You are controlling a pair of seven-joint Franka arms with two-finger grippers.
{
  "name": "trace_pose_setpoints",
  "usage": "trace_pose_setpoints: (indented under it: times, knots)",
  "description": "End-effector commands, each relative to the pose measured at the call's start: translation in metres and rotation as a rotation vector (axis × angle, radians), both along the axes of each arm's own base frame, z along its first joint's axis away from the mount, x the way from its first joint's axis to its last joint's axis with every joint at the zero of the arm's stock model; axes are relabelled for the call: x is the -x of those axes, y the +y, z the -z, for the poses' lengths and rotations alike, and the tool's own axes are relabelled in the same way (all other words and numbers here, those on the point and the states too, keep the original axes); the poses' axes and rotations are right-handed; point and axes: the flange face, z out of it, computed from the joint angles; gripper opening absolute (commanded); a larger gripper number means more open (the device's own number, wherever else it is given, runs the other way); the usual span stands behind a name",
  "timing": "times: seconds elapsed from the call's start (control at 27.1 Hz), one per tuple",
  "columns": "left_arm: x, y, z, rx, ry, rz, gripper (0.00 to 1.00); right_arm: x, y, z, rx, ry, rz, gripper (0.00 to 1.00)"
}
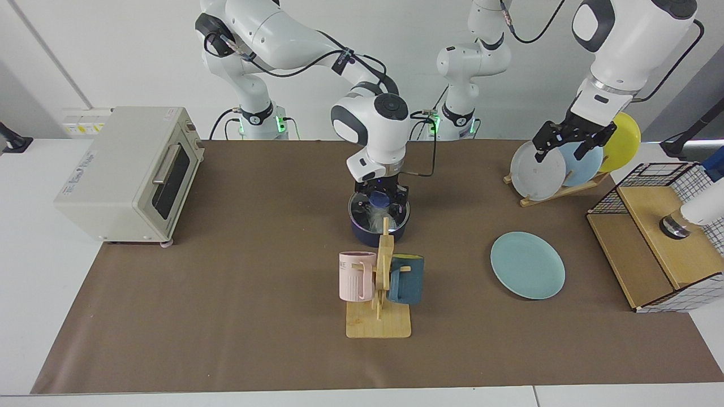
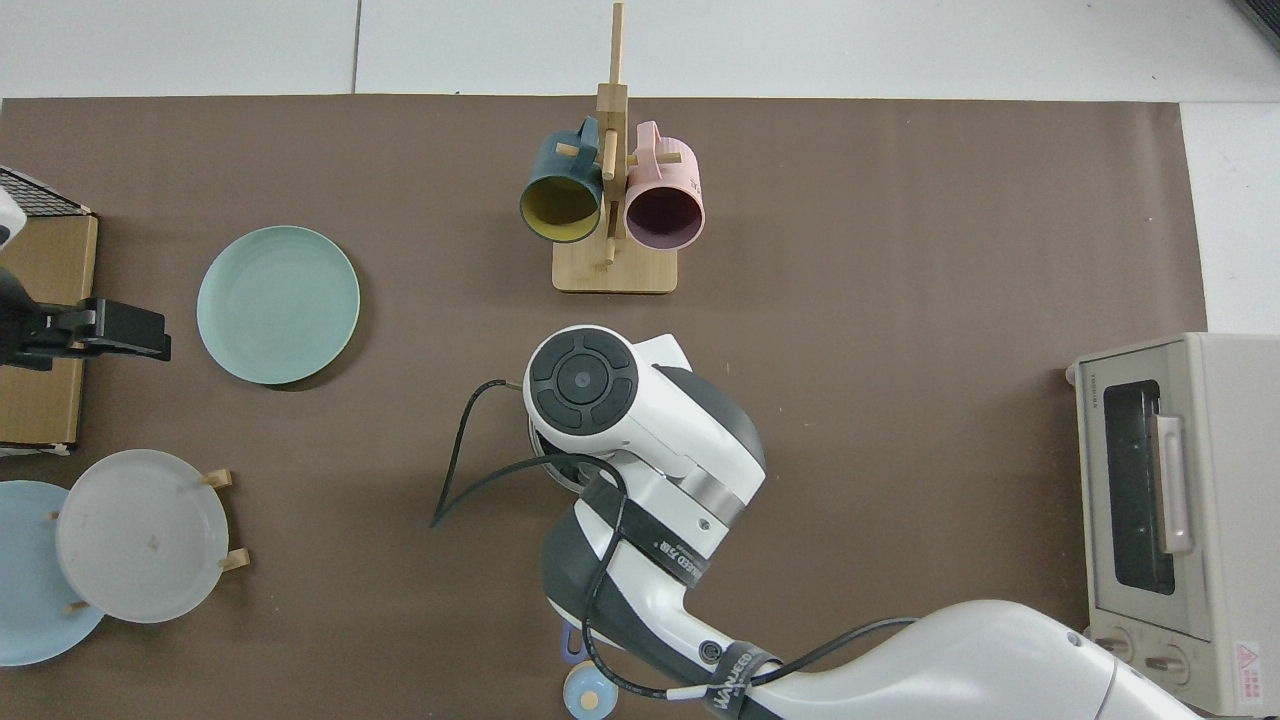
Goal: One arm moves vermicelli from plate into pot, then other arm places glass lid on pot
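pot (image 1: 378,230): top view hides it wholly beneath the right arm's wrist; facing view hides its front behind the mug rack (image 1: 382,271).
pot handle: not visible in the facing view.
right end effector (image 1: 382,198): fingers part open, held apart by the lid knob.
vermicelli (image 1: 375,217): blurred white patch under the glass lid (image 1: 370,212).
left end effector (image 2: 110,330): arm cut off at the top view's edge.
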Motion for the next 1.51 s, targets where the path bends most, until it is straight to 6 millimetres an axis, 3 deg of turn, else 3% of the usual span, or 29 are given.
trace_pose_setpoints:
  times: [0.0, 0.26, 0.29, 0.33, 0.37, 0.41, 0.44, 0.55, 0.7, 0.85, 1.18, 1.47]
  knots:
    - [0.006, 0.001, -0.002, 0.001, -0.015, -0.005, 1.0, 0.001, -0.008, 0.005, 0.031, 0.018, 0.021, 0.0]
    - [0.006, 0.001, -0.003, 0.001, -0.016, -0.005, 1.0, -0.002, -0.008, 0.005, -0.016, 0.027, 0.042, 0.0]
    - [0.006, 0.001, -0.003, 0.001, -0.016, -0.005, 1.0, -0.001, -0.007, 0.005, -0.015, 0.028, 0.04, 0.07]
    - [0.006, 0.001, -0.002, 0.001, -0.015, -0.005, 1.0, -0.002, -0.008, 0.005, -0.016, 0.028, 0.044, 0.21]
    - [0.006, 0.001, -0.002, 0.001, -0.015, -0.005, 1.0, -0.002, -0.008, 0.004, -0.02, 0.03, 0.046, 0.46]
    - [0.006, 0.001, -0.003, 0.001, -0.016, -0.005, 1.0, -0.002, -0.008, 0.005, -0.025, 0.035, 0.051, 0.84]
    - [0.006, 0.001, -0.002, 0.001, -0.015, -0.005, 1.0, -0.003, -0.008, 0.004, -0.026, 0.034, 0.051, 1.0]
    - [0.006, 0.001, -0.003, 0.001, -0.016, -0.005, 1.0, -0.005, -0.01, 0.002, -0.02, 0.041, 0.058, 1.0]
    - [0.006, 0.001, -0.003, 0.001, -0.016, -0.005, 1.0, -0.014, -0.014, -0.016, -0.029, 0.032, 0.076, 1.0]
    - [0.006, 0.001, -0.003, 0.001, -0.016, -0.005, 1.0, -0.02, -0.015, -0.042, -0.022, 0.029, 0.086, 1.0]
    - [0.006, 0.001, -0.003, 0.001, -0.016, -0.005, 1.0, -0.012, -0.01, -0.102, -0.03, 0.007, 0.066, 1.0]
    - [0.006, 0.001, -0.003, 0.001, -0.016, -0.005, 1.0, -0.024, -0.058, -0.14, 0.007, 0.003, -0.093, 1.0]
